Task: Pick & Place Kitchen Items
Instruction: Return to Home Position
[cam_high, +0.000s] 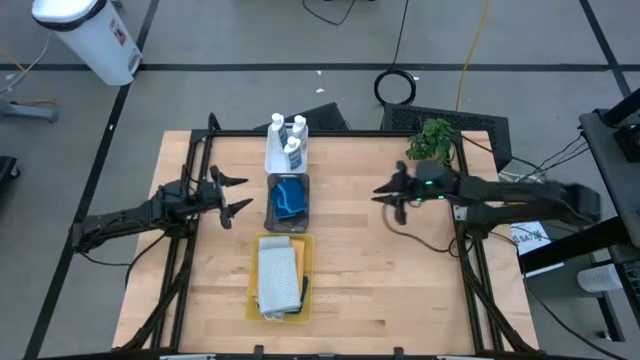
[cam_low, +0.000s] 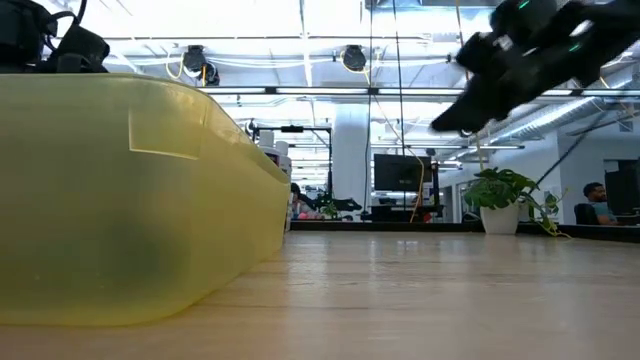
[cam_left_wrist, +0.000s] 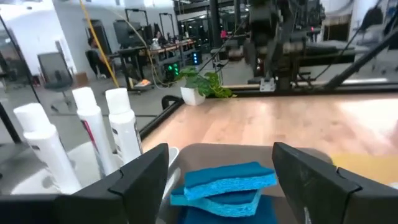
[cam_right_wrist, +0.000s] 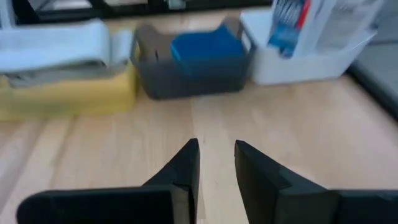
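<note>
Kitchen items, listed by the grey tray (cam_high: 270, 215): you see blue sponges (cam_high: 289, 197) inside it, three white bottles (cam_high: 288, 135) in the white tray (cam_high: 275, 160) just beyond it, and folded cloths (cam_high: 278, 275) in the yellow tray (cam_high: 308, 262) on its opposite end. Left gripper (cam_high: 240, 193) is near its left side, jaws wide and empty. Right gripper (cam_high: 385, 195) is well apart to its right, jaws narrow and empty.

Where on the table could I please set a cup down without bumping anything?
The bare wood between the yellow tray and the right edge of the table is widest; the strip left of that tray is free. Crowded: the centre column of trays, flanked by both arms' open jaws.
</note>
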